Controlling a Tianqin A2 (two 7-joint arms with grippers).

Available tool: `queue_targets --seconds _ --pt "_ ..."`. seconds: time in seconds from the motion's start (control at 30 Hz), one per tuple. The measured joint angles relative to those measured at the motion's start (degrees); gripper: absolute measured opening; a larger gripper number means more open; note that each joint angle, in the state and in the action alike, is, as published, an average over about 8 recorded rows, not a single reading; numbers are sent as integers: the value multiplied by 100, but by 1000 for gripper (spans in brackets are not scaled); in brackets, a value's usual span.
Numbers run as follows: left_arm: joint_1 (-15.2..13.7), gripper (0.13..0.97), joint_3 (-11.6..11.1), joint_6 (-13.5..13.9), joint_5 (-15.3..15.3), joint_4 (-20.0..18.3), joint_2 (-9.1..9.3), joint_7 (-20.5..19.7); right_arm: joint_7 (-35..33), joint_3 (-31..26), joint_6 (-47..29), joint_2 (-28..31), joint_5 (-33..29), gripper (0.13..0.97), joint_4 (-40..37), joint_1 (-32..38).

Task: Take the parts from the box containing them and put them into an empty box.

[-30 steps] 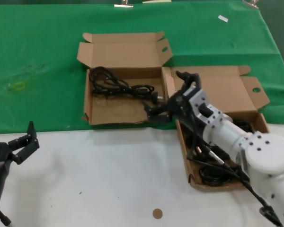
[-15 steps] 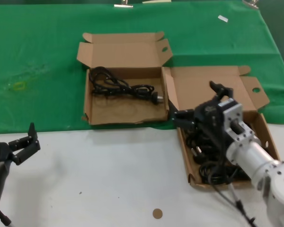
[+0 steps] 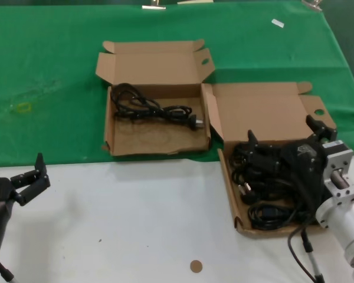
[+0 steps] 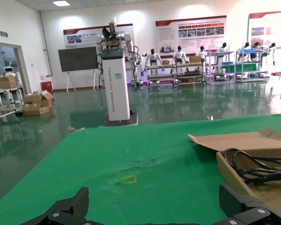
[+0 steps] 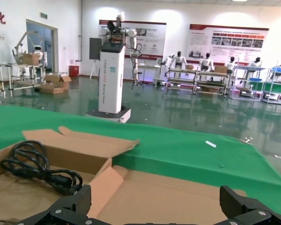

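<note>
The box containing the parts (image 3: pixel 229 177) lies on the right, its lid (image 3: pixel 265 112) open with a slanted side flap (image 3: pixel 211 117). Black coiled cords (image 3: pixel 270 215) fill it. My right gripper (image 3: pixel 282 132) hovers open over this box with nothing between its fingers; in the right wrist view the gripper (image 5: pixel 157 206) faces the bare lid (image 5: pixel 178 194). The other box (image 3: pixel 159 138), the one with two bent ears on its lid, holds one black cord (image 3: pixel 150 108), also seen as the cord (image 5: pixel 35 164). My left gripper (image 3: pixel 32 177) waits open at the table's front left, as the left wrist view of the gripper (image 4: pixel 157 206) confirms.
The two-eared box sits on a green cloth (image 3: pixel 47 71) whose front edge meets the white table (image 3: pixel 135 218). A small brown disc (image 3: pixel 196 266) lies on the white surface. A white tag (image 3: pixel 277 23) lies far back on the cloth.
My right gripper has pulled back from the front right corner of the two-eared box to above the full box, empty. The cord stays in the two-eared box. The left arm has not moved.
</note>
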Motion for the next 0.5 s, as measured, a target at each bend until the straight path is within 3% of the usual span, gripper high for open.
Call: queue_targets --seconds 0.5 --pt "0 966 0 0 0 0 0 0 22 47 61 13 45 966 95 -103"
